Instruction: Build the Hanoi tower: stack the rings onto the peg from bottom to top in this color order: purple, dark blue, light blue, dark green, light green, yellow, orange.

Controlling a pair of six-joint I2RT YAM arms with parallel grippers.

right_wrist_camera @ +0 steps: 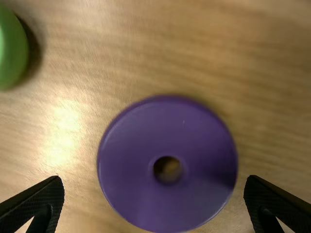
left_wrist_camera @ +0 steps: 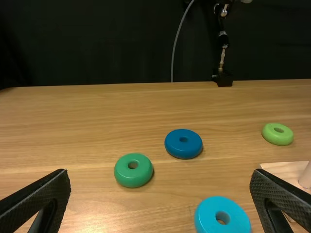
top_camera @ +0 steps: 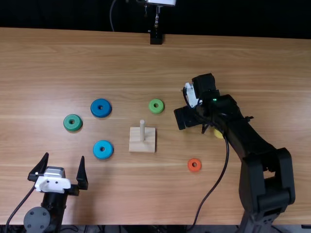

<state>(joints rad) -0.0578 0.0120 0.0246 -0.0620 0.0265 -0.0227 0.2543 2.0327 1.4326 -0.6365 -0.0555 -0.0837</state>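
1. Workpiece location: the thick, smooth, round purple ring (right_wrist_camera: pixel 131 165) lies flat on the light brown wooden table (top_camera: pixel 73 58), beneath the right gripper (right_wrist_camera: pixel 154 179).
2. Right gripper state: the two flat black fingers stand apart, one on either side of the ring in the wrist view, with nothing clamped. The ring appears nearer to one finger than to the other; centre before closing.
3. Left gripper (top_camera: pixel 65 156) state: fingers spread, holding nothing.
4. Expected handling: judged light and rigid, with little risk of crushing. Its exact material cannot be determined. The smooth, slightly glossy face suggests slip under a weak or off-centre grip.
5. Grasp point: take the outer rim at two opposite sides, across the full diameter. Lower the fingers to rim height; a grip too high on the rounded edge may squeeze the ring out or tilt it.
6. Clearance: leave the central hole unobstructed, and keep the ring level for seating.
7. Destination: the upright, round, pale wooden peg (top_camera: pixel 142 130) on its square pale wooden base (top_camera: pixel 136 146) carries no rings. Purple is therefore the first to seat. Align the narrow hole before release; misalignment could jam the ring or push the base.
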